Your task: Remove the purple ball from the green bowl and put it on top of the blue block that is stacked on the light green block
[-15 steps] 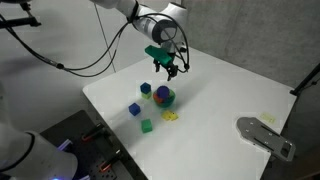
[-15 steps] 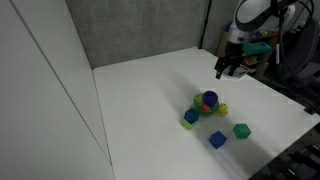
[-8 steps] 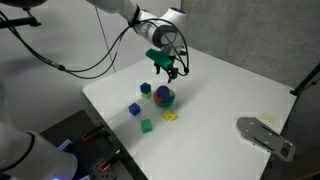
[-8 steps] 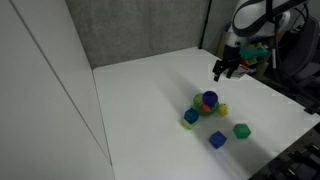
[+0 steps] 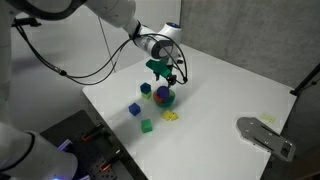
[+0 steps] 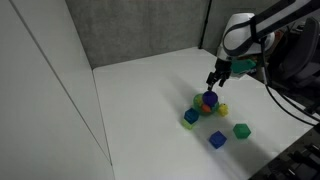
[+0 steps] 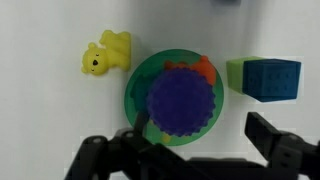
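The purple ball [image 7: 180,103] sits in the green bowl [image 7: 138,85], with orange bits at its rim. It also shows in both exterior views [image 5: 163,93] [image 6: 209,98]. The blue block [image 7: 272,79] rests on the light green block [image 7: 235,72] just beside the bowl; this stack shows in both exterior views [image 5: 146,89] [image 6: 191,116]. My gripper [image 7: 205,140] is open and empty, just above the ball, its fingers [image 7: 270,135] spread wider than the ball. It shows in both exterior views [image 5: 166,73] [image 6: 213,80].
A yellow toy bear [image 7: 105,53] lies beside the bowl. A second blue cube [image 5: 135,109] and a stronger green cube [image 5: 146,125] lie nearer the white table's [image 5: 230,90] front edge. A grey metal plate [image 5: 265,135] lies at the table's corner.
My gripper has moved down and closer over the bowl and the ball. The objects have not moved.
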